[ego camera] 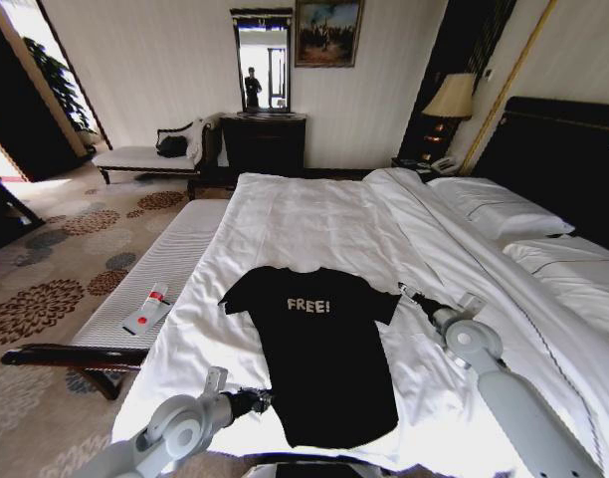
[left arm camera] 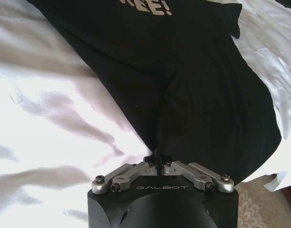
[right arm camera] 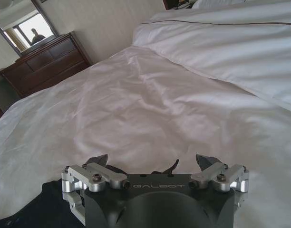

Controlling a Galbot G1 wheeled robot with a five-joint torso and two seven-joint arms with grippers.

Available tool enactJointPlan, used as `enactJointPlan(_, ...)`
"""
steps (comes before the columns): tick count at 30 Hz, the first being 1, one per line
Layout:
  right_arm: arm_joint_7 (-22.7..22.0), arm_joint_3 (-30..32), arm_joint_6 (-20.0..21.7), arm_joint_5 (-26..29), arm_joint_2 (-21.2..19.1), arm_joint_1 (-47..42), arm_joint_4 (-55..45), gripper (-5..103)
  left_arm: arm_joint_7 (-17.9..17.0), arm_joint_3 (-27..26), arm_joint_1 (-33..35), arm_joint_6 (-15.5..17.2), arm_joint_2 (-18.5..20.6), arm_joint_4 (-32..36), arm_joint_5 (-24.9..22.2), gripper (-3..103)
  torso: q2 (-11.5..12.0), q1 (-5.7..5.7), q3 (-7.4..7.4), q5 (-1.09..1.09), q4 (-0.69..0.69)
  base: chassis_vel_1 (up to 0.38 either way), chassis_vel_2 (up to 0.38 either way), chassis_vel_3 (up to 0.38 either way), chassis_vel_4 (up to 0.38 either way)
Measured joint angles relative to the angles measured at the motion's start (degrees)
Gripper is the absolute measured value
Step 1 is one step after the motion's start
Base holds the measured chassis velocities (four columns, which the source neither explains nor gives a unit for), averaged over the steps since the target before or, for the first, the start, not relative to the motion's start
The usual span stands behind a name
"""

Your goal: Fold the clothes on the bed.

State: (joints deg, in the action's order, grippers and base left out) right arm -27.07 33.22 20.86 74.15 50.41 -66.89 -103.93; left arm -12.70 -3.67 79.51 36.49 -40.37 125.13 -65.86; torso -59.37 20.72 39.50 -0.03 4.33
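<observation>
The black T-shirt [ego camera: 319, 358] with white "FREE!" lettering lies flat on the white bed [ego camera: 314, 219], chest up, near the foot edge. My left gripper [ego camera: 264, 399] is at the shirt's left side edge, low on the body. In the left wrist view that gripper [left arm camera: 157, 164] is shut, pinching the black cloth [left arm camera: 193, 95]. My right gripper [ego camera: 411, 294] sits at the shirt's right sleeve. In the right wrist view it [right arm camera: 152, 160] stands open, fingers [right arm camera: 97, 160] spread wide just above the sheet, with black cloth [right arm camera: 38, 206] beside it.
A narrow white-cushioned bench [ego camera: 170, 264] runs along the bed's left side and carries a small red-and-white item [ego camera: 147, 311]. Pillows [ego camera: 499, 209] and a folded duvet lie to the right. A dark dresser [ego camera: 263, 141] and chaise [ego camera: 145, 157] stand beyond.
</observation>
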Motion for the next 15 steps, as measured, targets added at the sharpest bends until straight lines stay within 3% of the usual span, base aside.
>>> enactJointPlan(2,0.0,0.0,0.0,-0.1,0.1,0.0,0.1,100,-0.3,-0.5,0.6,0.0,0.9,0.9,0.0,2,0.0,0.00,0.00,0.00,0.00,0.000,0.000,0.000,0.000)
enactJointPlan(9,0.0,0.0,0.0,-0.1,0.3,0.6,0.2,100,-3.9,-3.3,3.2,0.0,6.3,7.1,-2.6,1,0.0,0.00,0.00,-0.01,0.00,0.000,0.000,0.000,0.000)
enactJointPlan(13,0.1,0.0,0.0,-0.1,0.6,1.1,0.5,100,-9.3,-6.3,6.5,2.0,12.6,13.1,-6.7,1,0.0,0.00,0.00,0.01,0.00,0.000,0.000,0.000,0.000)
enactJointPlan(15,0.1,0.0,0.0,-0.2,0.7,1.3,0.6,100,-10.7,-6.7,7.3,2.6,13.8,13.9,-7.7,1,0.0,0.00,0.00,0.01,0.00,0.000,0.000,0.000,0.000)
